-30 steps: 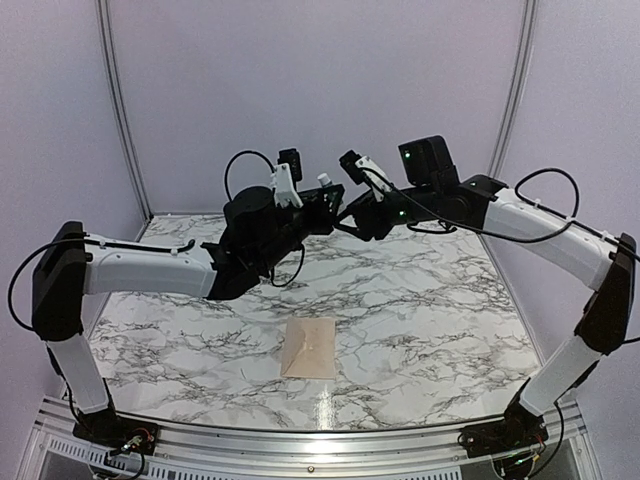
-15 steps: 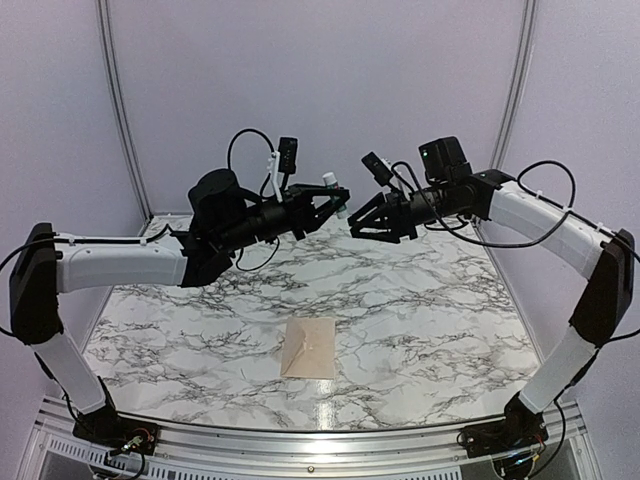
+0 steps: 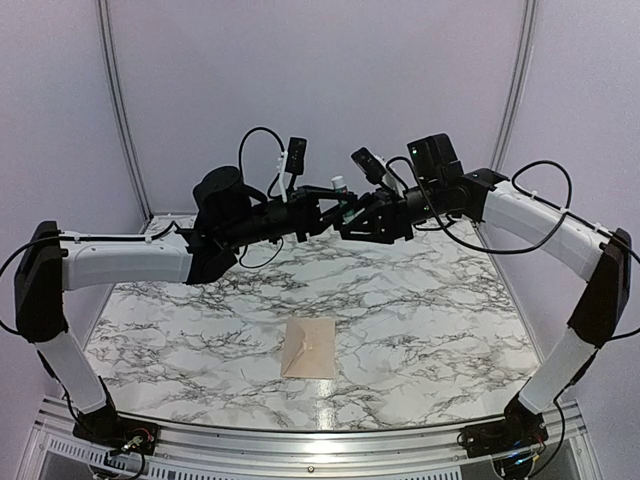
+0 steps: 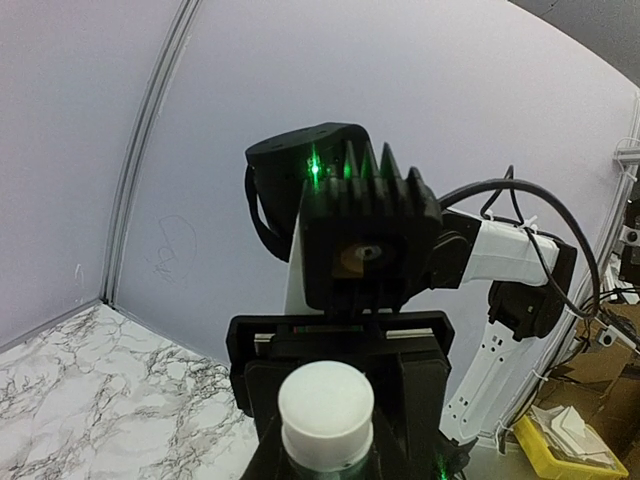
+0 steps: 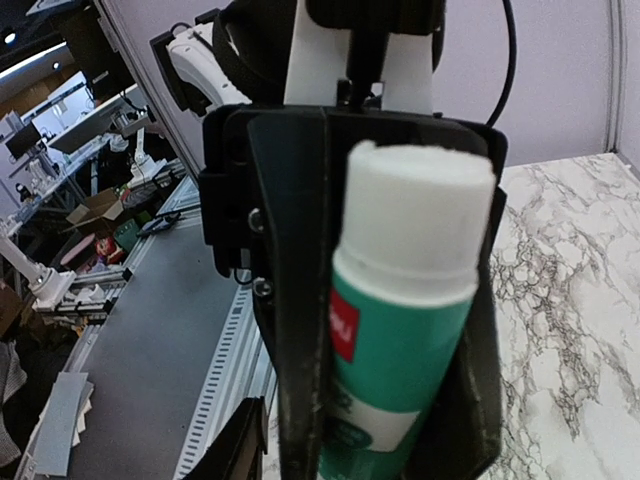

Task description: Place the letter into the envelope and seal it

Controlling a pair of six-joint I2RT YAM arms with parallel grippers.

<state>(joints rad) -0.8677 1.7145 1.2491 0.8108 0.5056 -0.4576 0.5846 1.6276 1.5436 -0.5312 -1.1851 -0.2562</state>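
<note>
Envelope [image 3: 309, 348] of pale peach-cream paper lies flat on the marble table [image 3: 450, 320], near the middle of its near edge, with faint diagonal fold lines across its face; whether the letter is inside it cannot be told. Both arms are raised well above it and meet tip to tip over the far half of the table. The left gripper [image 3: 326, 205] is clamped on a glue stick [image 5: 405, 300] with a green body and a white cap [image 4: 325, 412], its black fingers [image 5: 290, 300] pressed along the tube's sides and the cap pointing up. The right gripper [image 3: 352, 218] faces it head-on, jaws apart on either side of the lower end; its one visible finger [image 5: 240, 440] stands clear of the tube.
</note>
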